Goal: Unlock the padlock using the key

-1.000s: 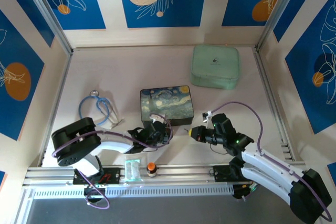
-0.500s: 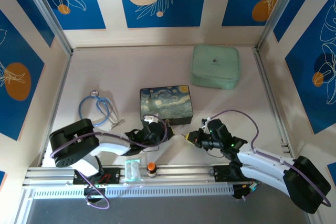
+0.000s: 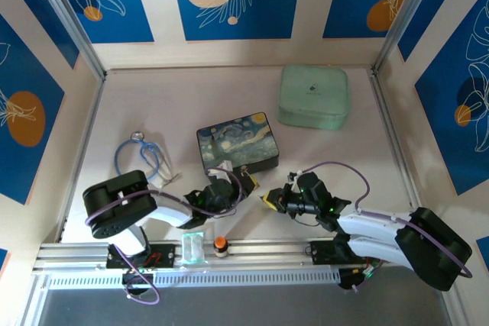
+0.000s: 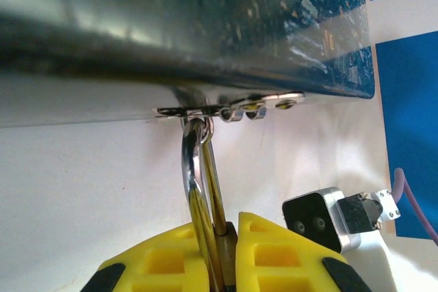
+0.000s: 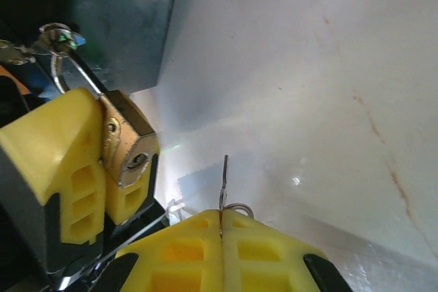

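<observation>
Right claw point(image 5: 220, 227) at 6 o'clock, yellow fingers pressed together on the key point(image 5: 224, 176); thin blade stands edge-on toward 12 o'clock over the white table point(image 5: 308, 87). At 9 o'clock the left claw point(image 5: 102, 169) clamps the brass padlock point(image 5: 130, 141), its keyhole face near the blade tip but apart from it. Shackle point(image 5: 79, 66) runs toward 11 o'clock into a hasp on the dark box point(image 5: 123, 18).

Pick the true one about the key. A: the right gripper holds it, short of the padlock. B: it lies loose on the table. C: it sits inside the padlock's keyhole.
A: in the right wrist view the key juts from the shut right gripper, with a gap between it and the padlock clamped by the left gripper.
</observation>
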{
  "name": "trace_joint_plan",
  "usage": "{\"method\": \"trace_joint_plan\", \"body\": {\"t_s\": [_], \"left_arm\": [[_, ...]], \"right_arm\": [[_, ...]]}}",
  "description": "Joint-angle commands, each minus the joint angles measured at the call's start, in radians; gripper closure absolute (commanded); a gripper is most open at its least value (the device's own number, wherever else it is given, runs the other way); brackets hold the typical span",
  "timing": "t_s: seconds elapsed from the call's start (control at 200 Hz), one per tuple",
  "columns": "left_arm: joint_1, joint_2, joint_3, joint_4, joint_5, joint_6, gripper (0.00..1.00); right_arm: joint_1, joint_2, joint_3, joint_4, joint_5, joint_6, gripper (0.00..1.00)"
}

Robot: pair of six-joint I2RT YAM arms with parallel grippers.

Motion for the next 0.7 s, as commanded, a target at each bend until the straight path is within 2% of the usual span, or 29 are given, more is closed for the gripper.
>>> {"method": "trace_joint_plan", "body": {"t_s": [0.0, 0.15, 0.22, 0.425, 0.585, 0.69], "left_arm": [[-0.001, 0.001, 0.000, -0.072, 0.075, -0.135, 1.00], [-0.001, -0.104, 0.074, -0.377, 0.061, -0.054, 1.00], [0.001, -0.140, 0.093, -0.460, 0.045, -0.033, 1.00], [0.004, -0.151, 0.080, -0.416, 0.037, -0.080, 1.00], [0.005, -0.138, 0.069, -0.356, 0.049, -0.159, 1.00], [0.005, -0.152, 0.068, -0.377, 0.035, -0.186, 1.00]], "right_arm": [[-0.006, -0.026, -0.019, 0.021, 0.016, 0.024, 1.00], [-0.016, -0.052, 0.017, -0.052, 0.013, -0.007, 1.00], [-0.012, -0.047, 0.019, -0.039, 0.013, -0.005, 1.00], [0.003, 0.025, -0.015, 0.105, 0.032, 0.171, 1.00], [0.117, -0.006, 0.040, 0.044, 0.183, 0.191, 1.00], [0.143, -0.035, 0.012, 0.049, 0.255, 0.221, 1.00]]}}
